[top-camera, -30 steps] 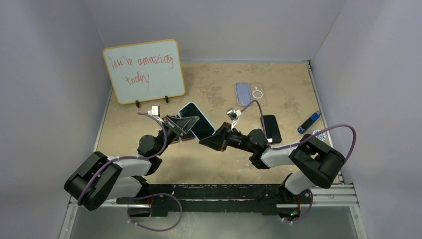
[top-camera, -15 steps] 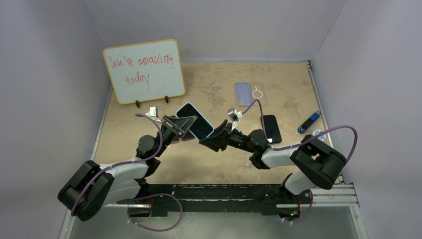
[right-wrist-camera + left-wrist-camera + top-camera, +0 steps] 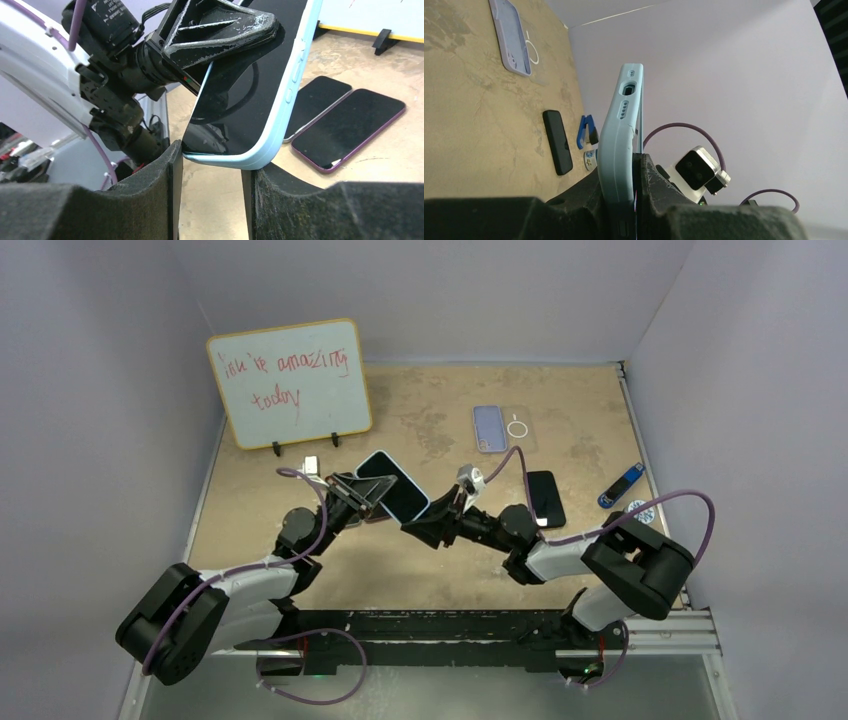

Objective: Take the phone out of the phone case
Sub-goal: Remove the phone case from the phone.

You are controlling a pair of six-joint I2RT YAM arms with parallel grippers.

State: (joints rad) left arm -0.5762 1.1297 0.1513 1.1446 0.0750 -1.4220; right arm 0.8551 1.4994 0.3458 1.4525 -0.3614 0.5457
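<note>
You're seeing a pale blue phone case [image 3: 616,142] that's smooth, matt and rubbery, the phone [image 3: 250,70] glossy black glass. The right gripper [image 3: 212,167] has coarse, foam-like pads [image 3: 145,200] — the table [image 3: 430,410] mottled, matt.

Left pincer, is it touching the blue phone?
Touching. The left wrist view shows the left pincer clamped against both flat sides of the blue phone, which stands up out of it with no gap showing.

Your phone [image 3: 393,486], dark screen showing, sits fully in its pale-blue case [image 3: 618,135], held aloft, tilted, running 10-to-4 o'clock.
</note>
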